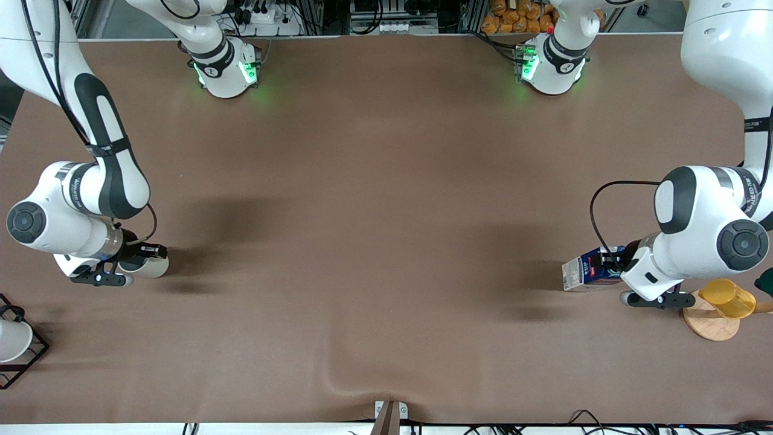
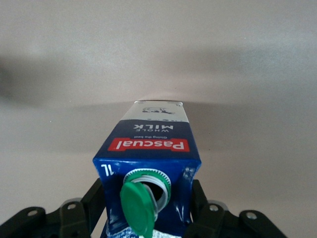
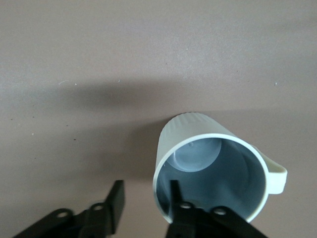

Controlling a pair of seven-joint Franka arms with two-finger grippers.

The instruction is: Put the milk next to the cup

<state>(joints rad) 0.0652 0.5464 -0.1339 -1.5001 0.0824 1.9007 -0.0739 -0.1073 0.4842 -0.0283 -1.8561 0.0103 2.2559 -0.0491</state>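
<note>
The milk (image 1: 589, 270), a dark blue carton with a red label, is gripped at its top by my left gripper (image 1: 625, 269) near the left arm's end of the table. It is upright, pale base down. In the left wrist view my left gripper (image 2: 148, 201) presses both sides of the milk (image 2: 153, 144); its green cap (image 2: 138, 206) hangs open. The beige cup (image 1: 154, 266) is at the right arm's end. My right gripper (image 1: 140, 264) is at the cup. In the right wrist view my right gripper (image 3: 145, 194) is open, one finger inside the cup (image 3: 190, 129), one outside.
A yellow cup (image 1: 728, 298) hangs on a wooden stand with a round base just beside the left gripper, nearer the front camera. A white cup in a black wire frame (image 1: 12, 341) stands at the right arm's end. The brown cloth has a fold (image 1: 338, 377) near the front edge.
</note>
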